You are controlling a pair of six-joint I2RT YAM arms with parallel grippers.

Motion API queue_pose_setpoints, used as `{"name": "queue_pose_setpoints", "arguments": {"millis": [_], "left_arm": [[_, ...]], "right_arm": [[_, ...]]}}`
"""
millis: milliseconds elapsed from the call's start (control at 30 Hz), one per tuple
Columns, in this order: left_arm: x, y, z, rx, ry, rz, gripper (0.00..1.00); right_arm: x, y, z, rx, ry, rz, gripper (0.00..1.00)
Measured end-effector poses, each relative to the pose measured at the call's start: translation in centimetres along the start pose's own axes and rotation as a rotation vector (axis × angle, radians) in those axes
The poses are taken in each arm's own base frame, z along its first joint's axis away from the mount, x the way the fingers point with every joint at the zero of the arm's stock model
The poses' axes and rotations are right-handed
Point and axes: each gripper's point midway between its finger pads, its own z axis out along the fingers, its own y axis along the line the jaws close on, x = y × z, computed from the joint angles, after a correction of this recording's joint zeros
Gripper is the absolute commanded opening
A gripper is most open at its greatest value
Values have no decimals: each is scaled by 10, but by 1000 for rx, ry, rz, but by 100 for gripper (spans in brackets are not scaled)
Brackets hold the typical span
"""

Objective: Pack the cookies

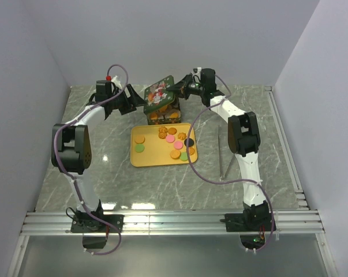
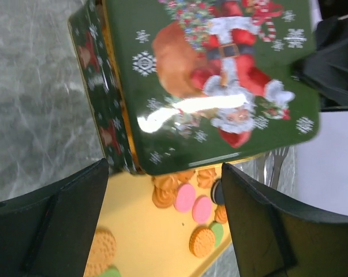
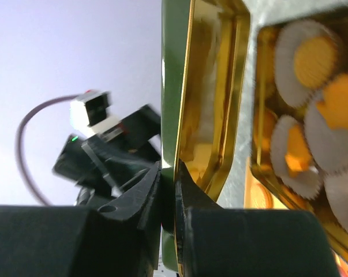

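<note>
The marble table [image 1: 104, 173] is closed by white walls on the left, the back and the right, and a metal rail [image 1: 174, 222] runs along its near edge. The open room is on the left half and in front of the yellow tray [image 1: 153, 160]. At the right of the tray lies a thin metal tool [image 1: 221, 156], well apart from it.

Most of the loose cookies [image 1: 172, 138] lie flat on the tray, gathered on its right half, with two alone near the left end. They are mostly round, so I see no clear direction in them. The tray has its long side across the table. More of them sit in white paper cups [image 3: 287, 55] inside the green tin [image 2: 98, 92], just behind the tray's far edge.

The right claw [image 3: 168, 173] is pressed together on the rim of the lid [image 1: 158, 92] and holds it tilted over the tin, Santa picture upward. The left claw [image 2: 165, 168] is spread wide beside the lid's left side, with nothing between its fingers.

From above, the lid hides much of the tin. In the right wrist view the tin is cut off and blurred. Whether the left fingers touch the lid, I cannot tell.
</note>
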Motion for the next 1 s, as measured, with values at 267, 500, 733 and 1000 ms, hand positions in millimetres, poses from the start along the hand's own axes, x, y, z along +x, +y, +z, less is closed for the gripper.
{"name": "queue_pose_setpoints", "arguments": {"millis": [267, 500, 733, 1000], "left_arm": [[-1, 30, 37, 20, 14, -41, 83], [9, 44, 59, 53, 44, -99, 83], [4, 42, 72, 100, 52, -108, 77], [13, 41, 78, 133, 92, -119, 70]], "right_arm": [[0, 4, 1, -25, 22, -20, 0], [2, -11, 3, -10, 30, 4, 0], [8, -34, 3, 23, 38, 16, 0], [10, -59, -1, 26, 28, 5, 0]]}}
